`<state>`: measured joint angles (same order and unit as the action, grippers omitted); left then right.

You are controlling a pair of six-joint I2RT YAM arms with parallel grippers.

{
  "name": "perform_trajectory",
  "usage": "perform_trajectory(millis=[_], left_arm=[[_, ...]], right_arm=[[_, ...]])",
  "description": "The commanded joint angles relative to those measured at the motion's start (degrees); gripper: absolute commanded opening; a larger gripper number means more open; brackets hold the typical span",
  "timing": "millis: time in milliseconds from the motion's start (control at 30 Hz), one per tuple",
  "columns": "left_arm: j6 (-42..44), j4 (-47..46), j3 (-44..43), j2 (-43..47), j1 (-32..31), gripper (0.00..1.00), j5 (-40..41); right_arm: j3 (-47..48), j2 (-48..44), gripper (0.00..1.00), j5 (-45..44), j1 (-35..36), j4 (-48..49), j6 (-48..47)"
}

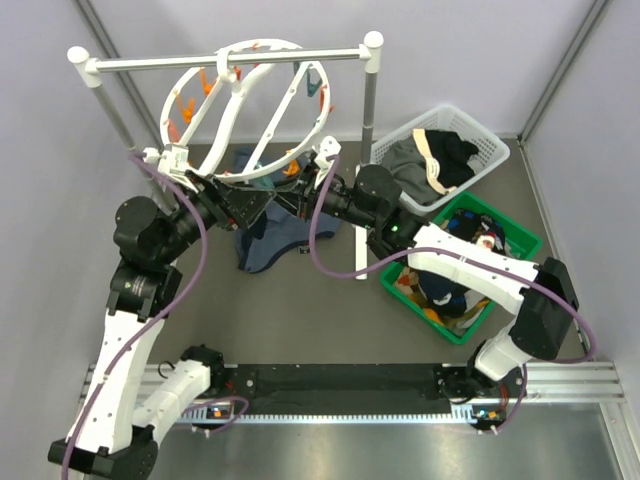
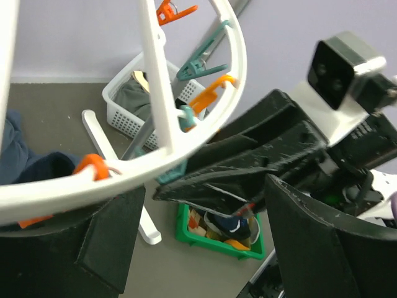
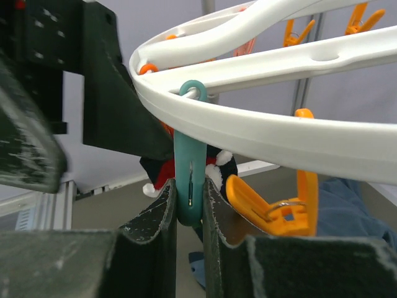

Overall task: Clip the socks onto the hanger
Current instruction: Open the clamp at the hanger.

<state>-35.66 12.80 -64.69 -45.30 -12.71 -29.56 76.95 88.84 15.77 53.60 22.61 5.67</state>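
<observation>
ok so far left there's the white straight-bar rack (image 1: 230, 60) on two posts, with the big round white plastic hanger (image 1: 222, 105) hooked over its bar and hanging tilted above the grey counter (image 1: 300, 310), orange and teal clips dotted round the rim. The left fingers (image 2: 111, 242) are up under the ring's lower edge, spread wide with nothing clamped between them; the white rim just crosses over one of them in the left wrist view. On the counter below the ring there's a large blue-grey garment (image 1: 270, 240) in a heap. Moving right, the right fingers (image 3: 164, 211) are pinched in on a small teal plastic clip (image 3: 189, 186) hanging from the rim, one finger on each side, with an orange clip (image 3: 273, 205) just beside it. Right behind the teal clip there's a dark sock with red and white bits (image 3: 218, 166); can't tell what's holding it up. Further right: a white plastic laundry basket (image 1: 490, 150) of bigger clothes, then a green crate (image 1: 525, 240) with more small socks (image 1: 470, 228) piled in it.
</observation>
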Motion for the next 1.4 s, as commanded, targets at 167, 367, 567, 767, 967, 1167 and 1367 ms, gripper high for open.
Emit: perform_trajectory(millis=[167, 367, 567, 767, 967, 1167, 1367], left_arm=[[-4.8, -16.4, 6.2, -0.1, -0.1, 0.77, 5.0], [-3.5, -22.3, 9.6, -0.5, -0.1, 0.72, 9.5], [-2.9, -26.9, 10.4, -2.2, -0.4, 0.69, 9.1], [0.3, -27.0, 8.0, -3.0, -1.2, 0.64, 10.8], [2.4, -25.8, 6.2, -3.9, -2.1, 0.49, 11.5], [4.0, -22.9, 4.5, -4.8, -4.3, 0.38, 15.7], [6.1, -19.0, 3.3, -5.2, -7.5, 0.36, 22.2]], right_arm=[[3.3, -1.4, 0.00, 4.7, 0.9, 2.3, 2.9], [3.4, -0.5, 0.00, 5.1, 0.9, 2.3, 3.2], [3.4, 0.0, 0.00, 4.5, 0.8, 2.1, 2.7], [3.5, 1.3, 0.00, 3.0, 0.9, 1.3, 1.5], [4.3, 2.5, 0.00, 0.7, 1.0, -0.5, 0.0], [5.1, 3.6, 0.00, 0.1, 1.5, -2.0, -1.5], [5.3, 3.9, 0.00, -1.2, 2.0, -2.9, -2.5]])
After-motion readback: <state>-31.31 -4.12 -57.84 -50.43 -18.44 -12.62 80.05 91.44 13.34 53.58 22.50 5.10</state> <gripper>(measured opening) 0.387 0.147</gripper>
